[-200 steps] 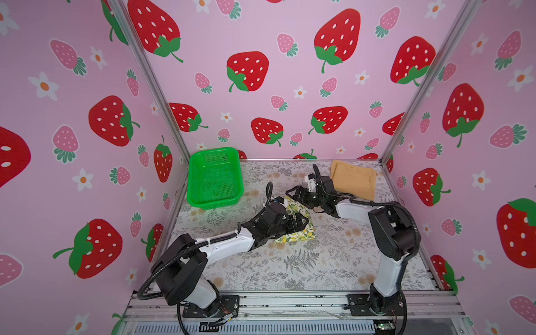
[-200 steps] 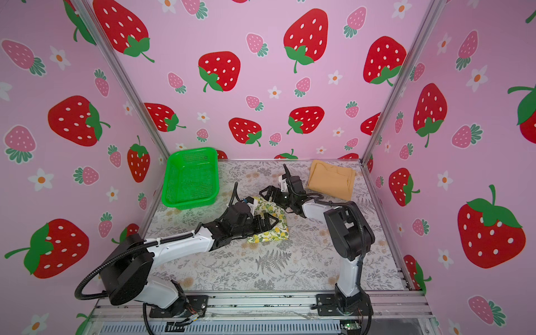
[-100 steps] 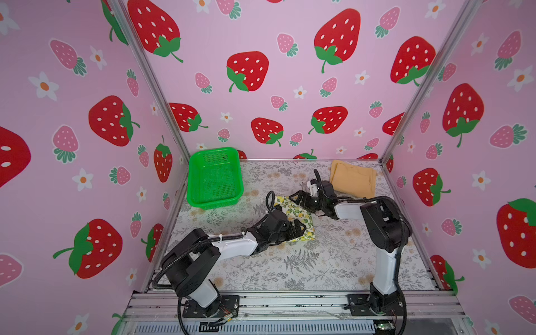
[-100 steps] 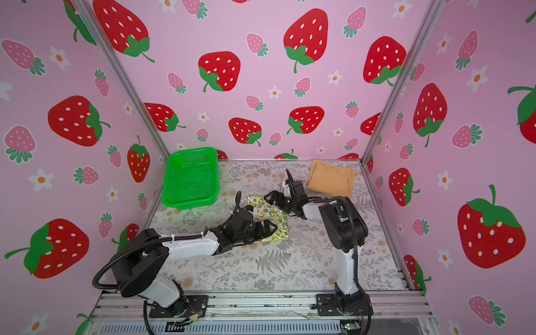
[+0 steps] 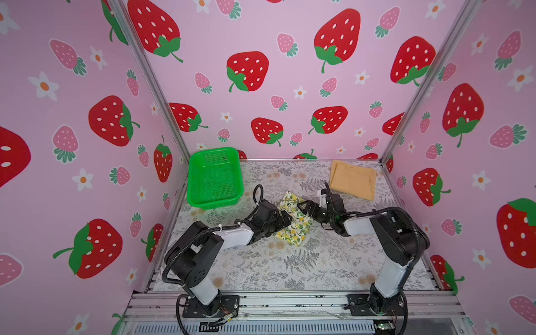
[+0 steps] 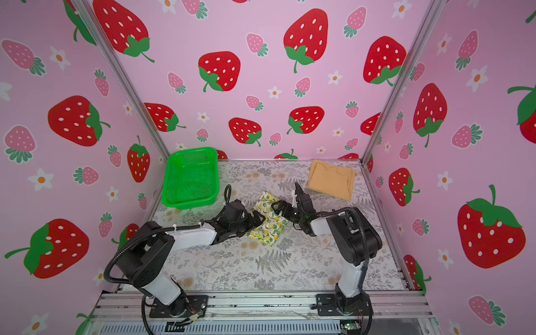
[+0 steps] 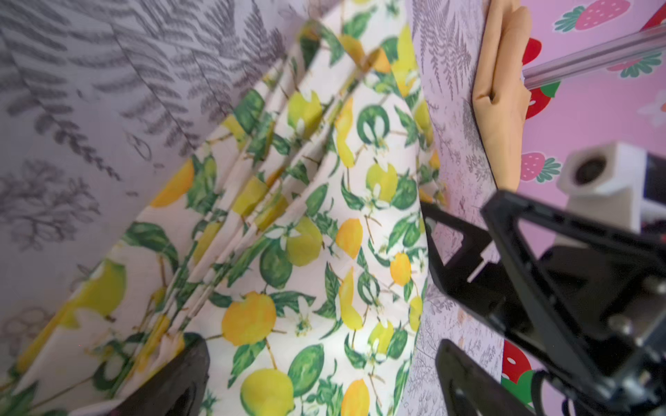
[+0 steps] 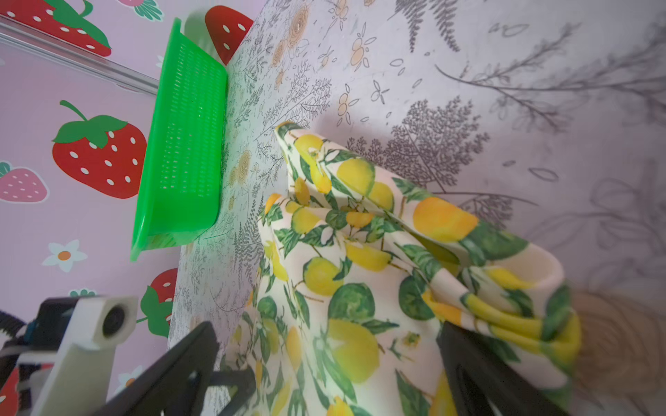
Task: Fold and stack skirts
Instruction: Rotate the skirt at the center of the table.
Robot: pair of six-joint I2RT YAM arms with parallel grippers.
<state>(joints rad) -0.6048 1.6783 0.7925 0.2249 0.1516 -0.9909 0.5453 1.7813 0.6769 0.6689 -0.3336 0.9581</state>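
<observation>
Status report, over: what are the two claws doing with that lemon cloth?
Left gripper, right gripper open, flanking lemon skirt. Mustard skirt folded, apart. Green basket aside, not blocking.

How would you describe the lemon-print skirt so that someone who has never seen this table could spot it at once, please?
Look at the fern-patterned table. Near its middle, between the green basket at the back left and the plain mustard skirt at the back right, lies the lemon-print skirt. It alone is cream, printed with yellow lemons and green leaves.
</observation>
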